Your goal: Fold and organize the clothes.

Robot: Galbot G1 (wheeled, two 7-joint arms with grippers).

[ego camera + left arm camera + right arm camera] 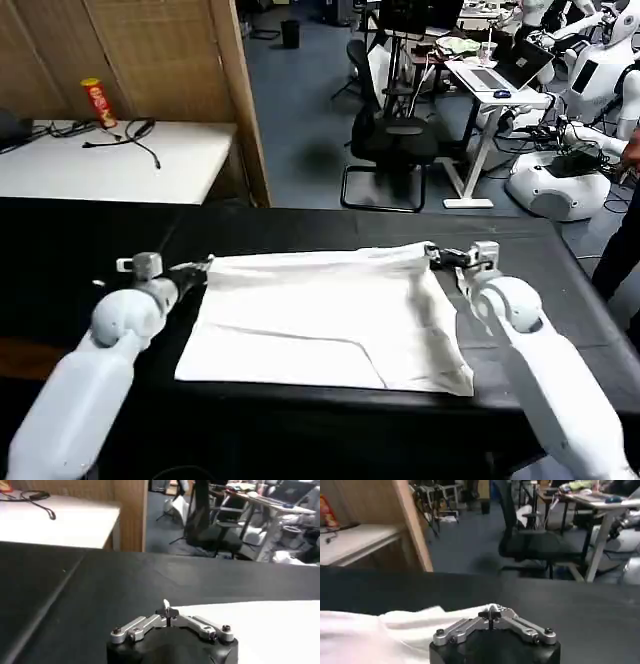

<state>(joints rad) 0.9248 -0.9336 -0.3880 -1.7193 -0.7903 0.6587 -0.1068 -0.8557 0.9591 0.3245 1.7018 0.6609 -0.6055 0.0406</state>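
You are pinching the white T-shirt (325, 315) at its far corners: left gripper (197, 270) closed on the left corner, right gripper (437, 255) on the right, over the black table (60, 260).

No legible text anywhere

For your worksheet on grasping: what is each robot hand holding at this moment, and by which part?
Both hold the white T-shirt on the black table: the left hand pinches its far left corner, the right hand its far right corner.
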